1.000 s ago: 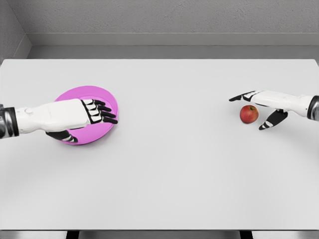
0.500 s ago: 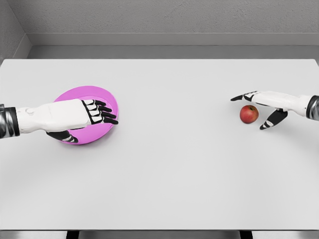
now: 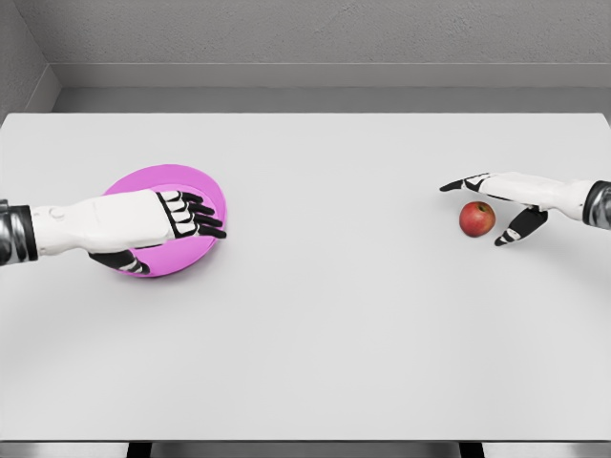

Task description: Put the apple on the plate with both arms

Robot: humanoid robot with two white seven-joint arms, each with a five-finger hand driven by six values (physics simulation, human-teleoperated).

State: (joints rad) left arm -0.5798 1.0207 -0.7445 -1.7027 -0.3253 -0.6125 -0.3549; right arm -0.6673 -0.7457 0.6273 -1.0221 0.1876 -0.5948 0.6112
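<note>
I'm seeing round red apple (image 3: 476, 218) sitting on matte white table (image 3: 334, 315), far right. Right hand (image 3: 504, 202) hovering w/ fingers spread around it, not touching. Left hand (image 3: 162, 219) hovering open over flat pink plate (image 3: 205, 191).

- A pink plate (image 3: 205, 196) is seen at the left of a white table (image 3: 325, 315), with the open left hand (image 3: 158, 221) hovering above it.
- A red apple (image 3: 476, 218) is flanked by the spread fingers of the right hand (image 3: 506, 202), without evident contact.
</note>
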